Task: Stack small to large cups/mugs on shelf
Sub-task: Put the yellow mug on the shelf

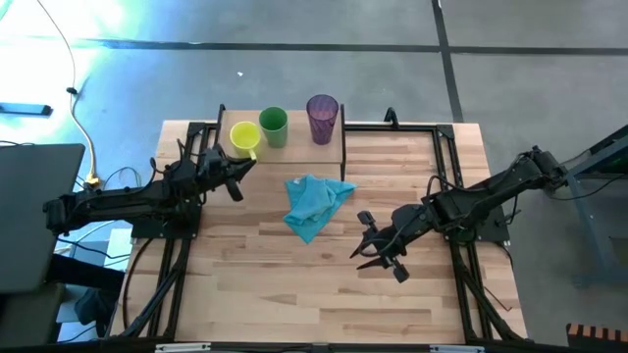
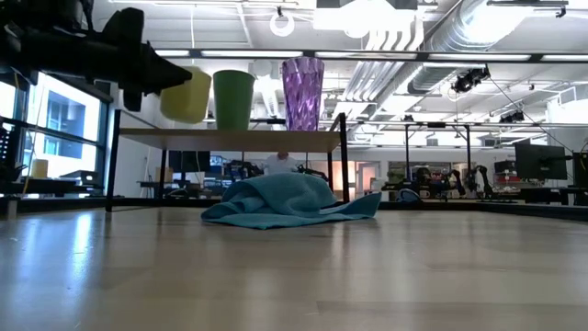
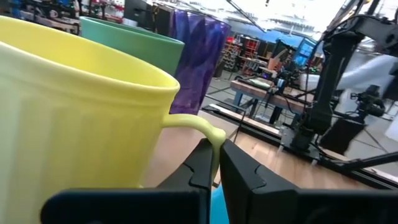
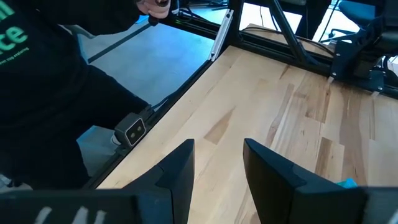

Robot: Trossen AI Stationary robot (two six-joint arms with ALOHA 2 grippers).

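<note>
overhead, a wooden table held a small light-wood shelf on thin black legs near its far edge. three cups stood in a row along the shelf: a yellow mug at the left end, a green cup just beside it, and a taller purple tumbler a little apart on the other side. seen level from the table top, the mug sat tilted, leaning toward the green cup, while the other two stood upright. the left gripper reached in from the left side of the table to the mug; its wrist view showed its two dark fingers clenched on the thin handle of the mug, with the green cup and the tumbler lined up behind. a light blue cloth lay crumpled on the table just in front of the shelf. the right gripper hung over the bare table to the right of the cloth, well apart from the shelf, with its fingers spread and nothing between them. a person in a dark top stood beside the table edge in the right wrist view.
</note>
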